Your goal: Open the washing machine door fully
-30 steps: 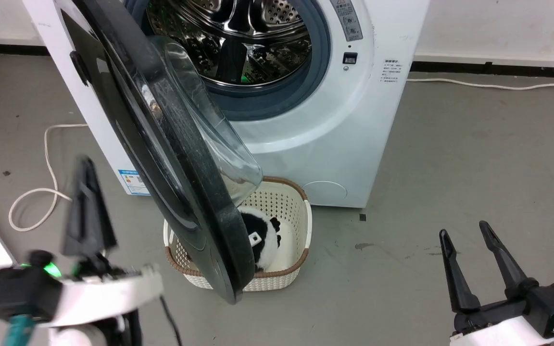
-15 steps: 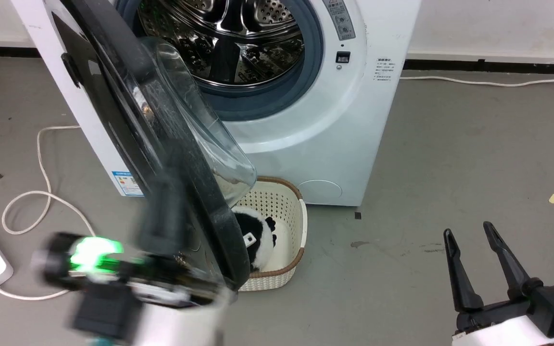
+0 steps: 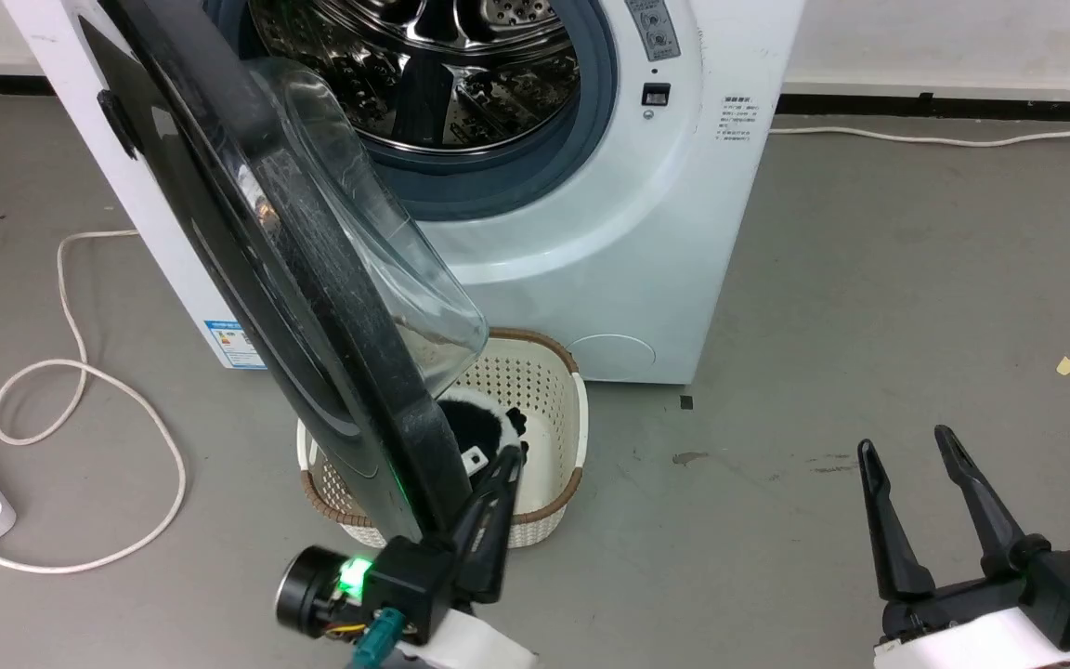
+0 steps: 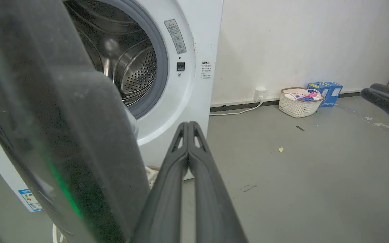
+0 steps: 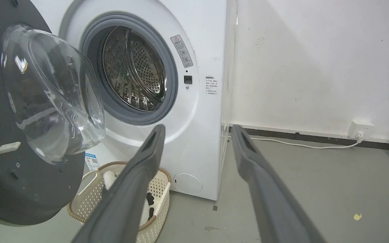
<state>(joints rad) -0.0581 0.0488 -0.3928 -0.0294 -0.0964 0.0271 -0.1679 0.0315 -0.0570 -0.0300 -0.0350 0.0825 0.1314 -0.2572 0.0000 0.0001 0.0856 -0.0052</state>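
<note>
- Washing machine door [image 3: 247, 269] before washing machine [image 3: 609, 251], leftward.
- Basket [image 3: 581, 409] on floor [image 3: 869, 279] beneath door.
- Left gripper [image 3: 505, 460] just right of door's lower edge; right gripper [image 3: 905, 441] well apart.

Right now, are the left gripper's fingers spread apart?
No, the left gripper is shut, tips touching, right beside the washing machine door.

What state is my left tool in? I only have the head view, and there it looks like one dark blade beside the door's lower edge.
Observer: Shut. The left wrist view shows the left tool closed tight, with nothing held in it.
Operator: Where does that white cable end?
Observer: In a wall socket, to the right of the washing machine.
Operator: Anything else over there?
Observer: Another basket, next to a blue box.
</note>
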